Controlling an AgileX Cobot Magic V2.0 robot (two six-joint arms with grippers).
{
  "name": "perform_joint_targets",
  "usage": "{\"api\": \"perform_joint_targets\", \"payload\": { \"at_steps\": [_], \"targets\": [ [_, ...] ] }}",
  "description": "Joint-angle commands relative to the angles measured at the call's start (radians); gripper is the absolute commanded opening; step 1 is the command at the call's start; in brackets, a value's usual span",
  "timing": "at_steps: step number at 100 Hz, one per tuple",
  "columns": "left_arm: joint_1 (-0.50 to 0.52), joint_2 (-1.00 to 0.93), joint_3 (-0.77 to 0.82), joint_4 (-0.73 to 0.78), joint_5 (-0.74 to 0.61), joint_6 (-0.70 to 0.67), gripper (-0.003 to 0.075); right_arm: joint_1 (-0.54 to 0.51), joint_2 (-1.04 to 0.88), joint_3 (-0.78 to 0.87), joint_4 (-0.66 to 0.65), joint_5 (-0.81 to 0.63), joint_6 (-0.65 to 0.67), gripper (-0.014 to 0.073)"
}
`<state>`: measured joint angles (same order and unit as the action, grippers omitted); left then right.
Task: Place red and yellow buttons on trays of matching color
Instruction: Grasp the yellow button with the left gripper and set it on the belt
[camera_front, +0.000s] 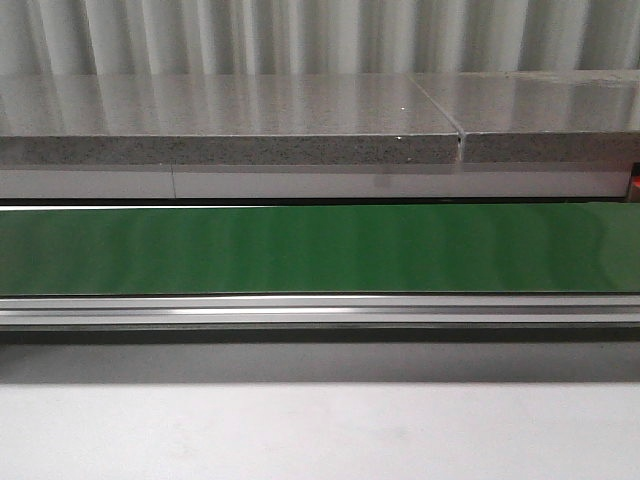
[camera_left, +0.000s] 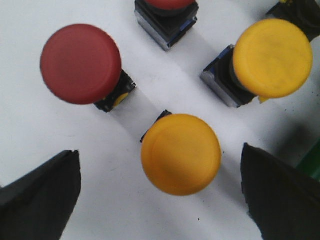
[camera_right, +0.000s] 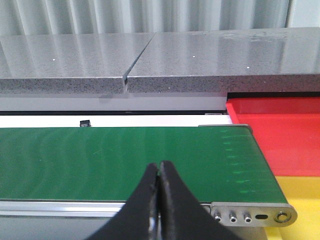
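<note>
- Fingers on the left gripper (camera_left: 160, 200) are spread wide over a white surface (camera_left: 60, 150), straddling the nearest yellow button (camera_left: 181, 153); right gripper (camera_right: 159, 200) is pinched shut, empty, over the green belt (camera_right: 100, 155).
- Red tray (camera_right: 285, 135) and yellow tray (camera_right: 300, 190) sit past the belt's end.
- I'd drop straight down, keeping clear of the red button (camera_left: 81, 64).

Left wrist view: four mushroom-head buttons standing upright on white surface, caps facing camera. Red button (camera_left: 81, 64) w/ round matte cap, black base w/ yellow bit peeking out beneath. Second red button (camera_left: 166, 17) mostly cut off by frame edge, grey-black base visible. Yellow button (camera_left: 180, 153) nearest centre, only a dark base corner showing. Second yellow button (camera_left: 272, 58) on grey-black square base. All apart, none touching. Right wrist view: red tray (camera_right: 280, 135) just beside yellow tray (camera_right: 300, 197), adjoining.
</note>
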<state>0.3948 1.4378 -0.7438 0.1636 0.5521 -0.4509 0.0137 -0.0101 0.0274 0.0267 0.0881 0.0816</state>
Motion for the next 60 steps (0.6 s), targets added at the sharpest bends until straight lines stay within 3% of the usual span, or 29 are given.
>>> {"api": "perform_joint_targets", "payload": {
  "at_steps": [1,17,26,38,60],
  "targets": [
    [0.005,0.0,-0.042,-0.003,-0.043,-0.001,0.062,0.0,0.001,0.001,-0.012,-0.082,0.002,-0.0067],
    [0.005,0.024,-0.057,-0.003,-0.041,-0.001,0.0615,0.0,0.001,0.001,-0.012,-0.082,0.002,-0.0067],
    [0.005,0.024,-0.058,-0.003,-0.041,-0.001,0.0557,0.0,0.001,0.001,-0.012,-0.082,0.002,-0.0067],
    [0.005,0.024,-0.058,-0.003,-0.041,-0.001,0.0382,0.0,0.001,0.001,-0.012,-0.082,0.002,-0.0067],
    [0.005,0.013,-0.058,0.007,-0.035,0.022,-0.0013,0.0,0.001,0.001,-0.012,-0.082,0.002,-0.0067]
  ]
}}
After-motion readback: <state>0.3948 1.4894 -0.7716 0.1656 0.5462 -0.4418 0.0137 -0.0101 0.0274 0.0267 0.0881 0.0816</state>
